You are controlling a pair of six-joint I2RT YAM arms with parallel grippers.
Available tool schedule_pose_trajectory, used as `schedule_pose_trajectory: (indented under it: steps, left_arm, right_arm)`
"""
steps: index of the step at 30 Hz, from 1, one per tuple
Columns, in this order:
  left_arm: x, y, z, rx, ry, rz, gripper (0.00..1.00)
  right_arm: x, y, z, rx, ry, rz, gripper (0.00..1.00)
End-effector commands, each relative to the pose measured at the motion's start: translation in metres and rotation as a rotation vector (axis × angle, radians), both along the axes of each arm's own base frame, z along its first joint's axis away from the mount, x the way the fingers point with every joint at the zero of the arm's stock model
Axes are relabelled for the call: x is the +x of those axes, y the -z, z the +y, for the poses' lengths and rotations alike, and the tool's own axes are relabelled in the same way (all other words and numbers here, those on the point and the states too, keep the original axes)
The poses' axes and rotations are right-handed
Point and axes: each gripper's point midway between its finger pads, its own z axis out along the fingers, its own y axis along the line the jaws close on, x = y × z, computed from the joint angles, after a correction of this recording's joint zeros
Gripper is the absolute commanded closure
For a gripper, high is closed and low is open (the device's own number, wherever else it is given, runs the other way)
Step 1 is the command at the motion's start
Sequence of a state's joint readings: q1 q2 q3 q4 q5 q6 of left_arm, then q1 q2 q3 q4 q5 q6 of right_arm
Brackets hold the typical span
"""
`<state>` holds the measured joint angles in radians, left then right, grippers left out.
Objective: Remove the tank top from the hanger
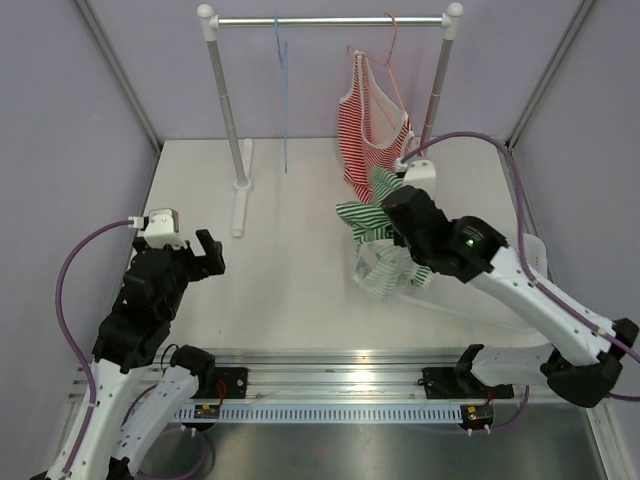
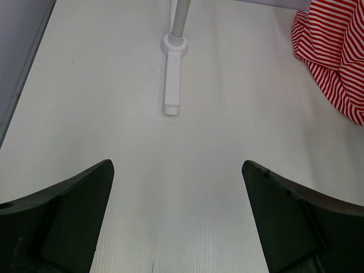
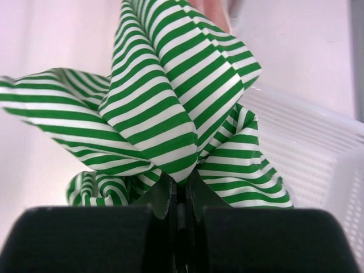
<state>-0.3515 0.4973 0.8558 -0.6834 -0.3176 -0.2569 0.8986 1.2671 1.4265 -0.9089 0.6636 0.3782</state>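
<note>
While the left fingers [image 2: 62, 210] hang wide apart over the counter [image 1: 290, 230], the right fingers [image 3: 162, 200] are pinched tight on a fold of the green-striped tank top [image 3: 170, 114], bunched beside a white basket [image 3: 307, 136]; farther back, the red-striped tank top [image 1: 372, 130] hangs on its pink hanger [image 1: 393, 55] from the rail [image 1: 330, 20]; a blue hanger [image 1: 282, 90] hangs to its left.

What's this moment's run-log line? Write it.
right gripper: shut on green-and-white striped fabric tank top | left gripper: open, empty | red-and-white striped tank top: on thin pink hanger
</note>
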Motion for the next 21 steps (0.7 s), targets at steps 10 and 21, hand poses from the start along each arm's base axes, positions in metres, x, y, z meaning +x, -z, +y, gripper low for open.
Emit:
schedule_pose_trajectory:
  steps: [10,21]
  left_arm:
    - [0.006,-0.020,-0.008,-0.025,0.039,-0.071,0.01]
    - [0.005,-0.031,-0.015,-0.066,0.061,-0.074,0.01]
  right_arm:
    - [-0.020,0.002,-0.151,-0.080,0.495,-0.107,1.00]
    - [0.024,0.114,-0.168,-0.022,0.619,0.094,1.00]
